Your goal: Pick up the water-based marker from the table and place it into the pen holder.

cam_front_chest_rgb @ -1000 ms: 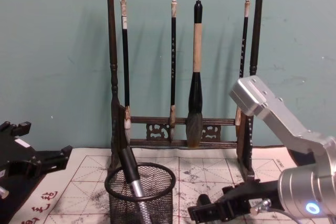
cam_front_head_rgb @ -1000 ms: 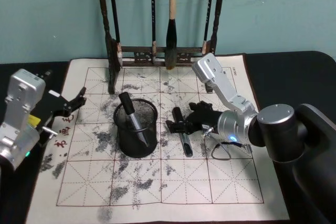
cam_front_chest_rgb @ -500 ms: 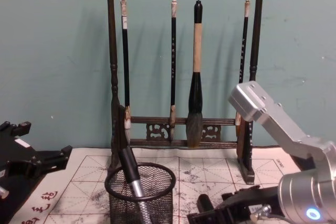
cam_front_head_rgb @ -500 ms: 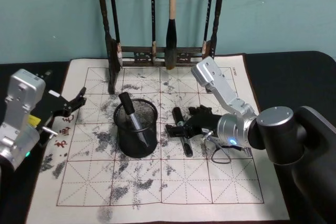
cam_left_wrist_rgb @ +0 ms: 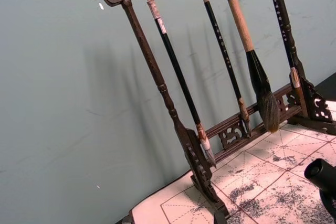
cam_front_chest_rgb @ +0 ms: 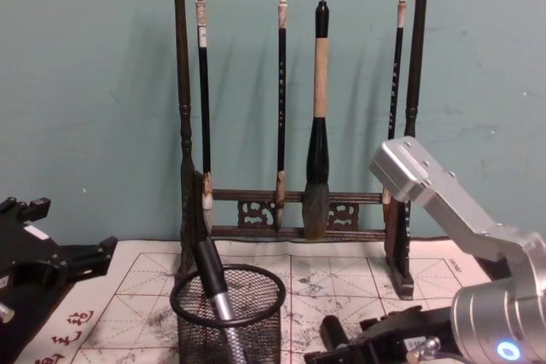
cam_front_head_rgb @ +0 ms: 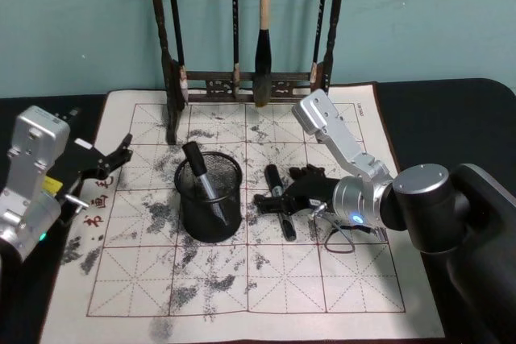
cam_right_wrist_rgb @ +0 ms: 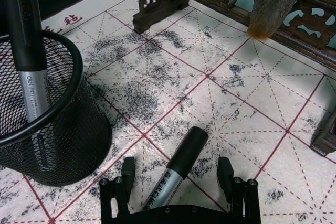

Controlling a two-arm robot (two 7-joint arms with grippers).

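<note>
Marker (cam_right_wrist_rgb: 181, 158) lies inside spread right end effector (cam_right_wrist_rgb: 176, 166), pen holder (cam_right_wrist_rgb: 68, 145) beside; left end effector (cam_front_head_rgb: 113, 159) idle.

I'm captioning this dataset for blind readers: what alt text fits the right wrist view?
The right gripper, open, straddles a marker lying on the ink-stained mat without touching it. Beside it stands the mesh pen holder with another marker inside, and a brush rack's base lies farther off.

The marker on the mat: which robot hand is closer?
Right. The right gripper straddles the marker, one finger each side; the left gripper sits off beyond the pen holder.
</note>
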